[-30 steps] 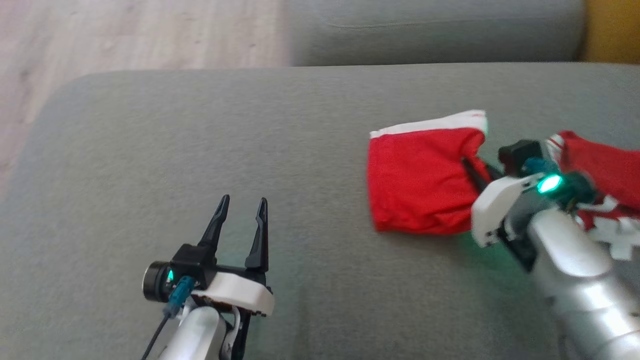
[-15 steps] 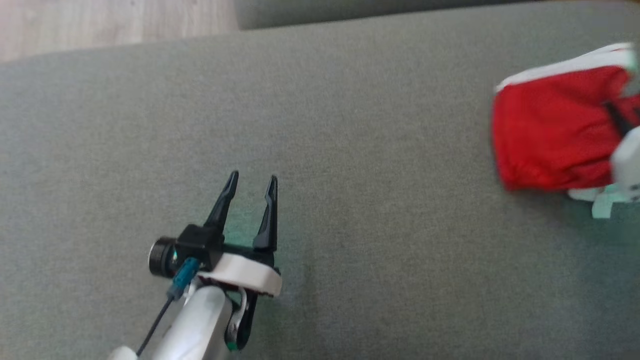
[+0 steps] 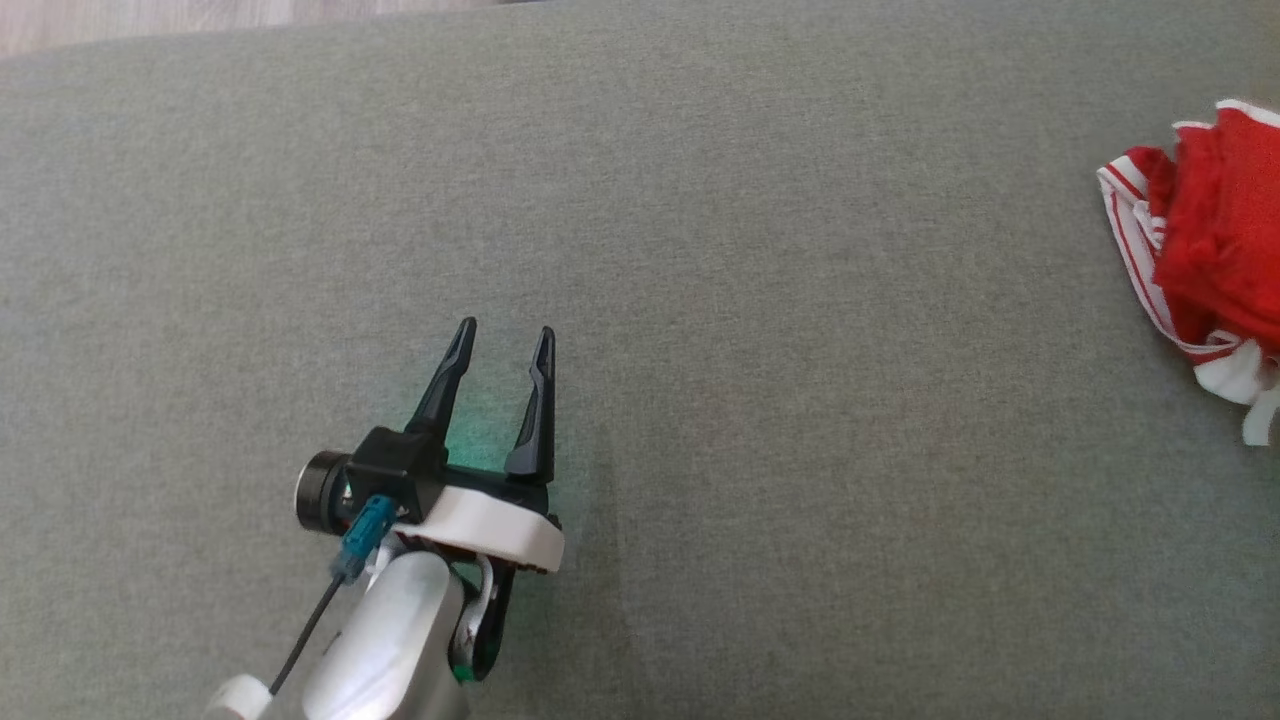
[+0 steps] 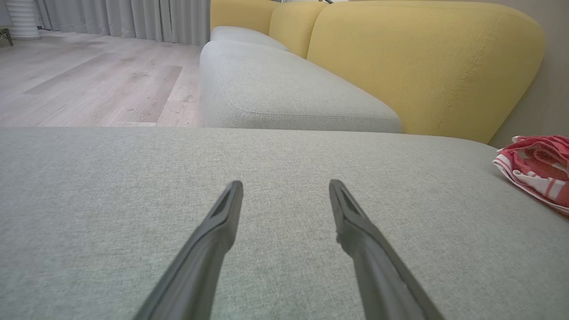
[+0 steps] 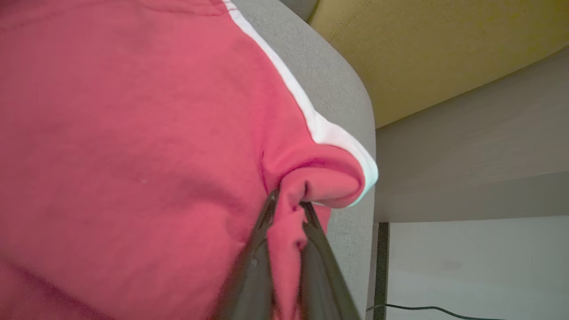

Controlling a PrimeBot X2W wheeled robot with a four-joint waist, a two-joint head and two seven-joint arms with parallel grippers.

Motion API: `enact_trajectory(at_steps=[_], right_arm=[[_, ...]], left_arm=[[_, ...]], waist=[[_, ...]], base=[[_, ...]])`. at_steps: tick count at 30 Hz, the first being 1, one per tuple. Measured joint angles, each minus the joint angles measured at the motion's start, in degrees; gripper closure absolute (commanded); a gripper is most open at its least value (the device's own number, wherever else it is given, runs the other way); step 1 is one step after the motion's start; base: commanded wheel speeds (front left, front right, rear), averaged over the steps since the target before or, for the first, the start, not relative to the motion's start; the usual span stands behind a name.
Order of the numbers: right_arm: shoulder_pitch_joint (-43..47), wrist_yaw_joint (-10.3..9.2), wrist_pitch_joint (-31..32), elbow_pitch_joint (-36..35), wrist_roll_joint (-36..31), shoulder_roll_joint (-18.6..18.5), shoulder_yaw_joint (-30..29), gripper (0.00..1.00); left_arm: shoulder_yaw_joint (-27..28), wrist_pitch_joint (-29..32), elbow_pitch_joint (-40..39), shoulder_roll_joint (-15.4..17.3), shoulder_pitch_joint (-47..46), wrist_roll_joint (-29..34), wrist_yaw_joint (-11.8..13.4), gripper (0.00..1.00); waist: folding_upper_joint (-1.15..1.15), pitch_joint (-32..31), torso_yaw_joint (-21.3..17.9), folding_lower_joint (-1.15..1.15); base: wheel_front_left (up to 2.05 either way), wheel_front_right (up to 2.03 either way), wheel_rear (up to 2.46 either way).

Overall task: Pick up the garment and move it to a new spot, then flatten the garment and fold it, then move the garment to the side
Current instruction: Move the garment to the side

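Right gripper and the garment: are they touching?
Touching. In the right wrist view, the right gripper has its fingers shut on a fold of the garment, with red cloth pinched between them.

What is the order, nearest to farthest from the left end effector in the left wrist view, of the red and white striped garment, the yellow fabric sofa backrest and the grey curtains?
1. Red and white striped garment: right, on the same grey seat.
2. Yellow fabric sofa backrest: beyond it, upper right.
3. Grey curtains: far upper left, across the wooden floor.
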Motion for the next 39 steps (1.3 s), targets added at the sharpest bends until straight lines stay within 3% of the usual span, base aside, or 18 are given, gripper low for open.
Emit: enact_trajectory(at_steps=[15, 16, 17, 25, 28, 39], right_arm=[[1.1, 0.0, 1.4, -0.4, -3.5, 0.0, -5.2, 1.0], [1.1, 0.0, 1.4, -0.5, -4.0, 0.3, -6.1, 0.38], [1.2, 0.0, 1.4, -0.5, -4.4, 0.7, -7.1, 0.0], [2.2, 0.0, 0.9, -4.5, -10.3, 5.4, -15.7, 0.0], [2.2, 0.0, -1.3, -8.1, -11.8, 8.9, -19.2, 0.0], [6.4, 0.0, -15.8, -23.0, -8.2, 32.9, -24.6, 0.0]], left_arm=[[0.1, 0.0, -0.1, 0.0, 0.0, -0.4, 0.0, 0.0], [0.2, 0.0, -0.1, 0.0, 0.0, -0.4, 0.0, 0.0], [0.2, 0.0, 0.0, 0.0, 0.0, -0.4, 0.0, 0.0], [1.0, 0.0, 0.3, 0.0, 0.0, -0.4, 0.0, 0.0], [2.0, 0.0, 0.2, 0.0, 0.2, -0.3, 0.0, 0.0], [6.0, 0.0, -2.4, 0.0, 5.3, 1.0, 0.0, 0.0]], waist=[[0.0, 0.9, 1.5, 0.0], [0.0, 0.9, 1.5, 0.0], [0.0, 0.8, 1.5, 0.0], [0.0, -2.1, 1.2, -0.01], [0.0, -4.0, 1.2, -0.01], [0.0, -11.6, 2.4, -0.02]], base=[[0.0, 0.0, 0.0], [0.0, 0.0, 0.0], [0.0, 0.0, 0.0], [0.0, 0.0, 0.0], [0.0, 0.0, 0.0], [0.0, 0.0, 0.0]])
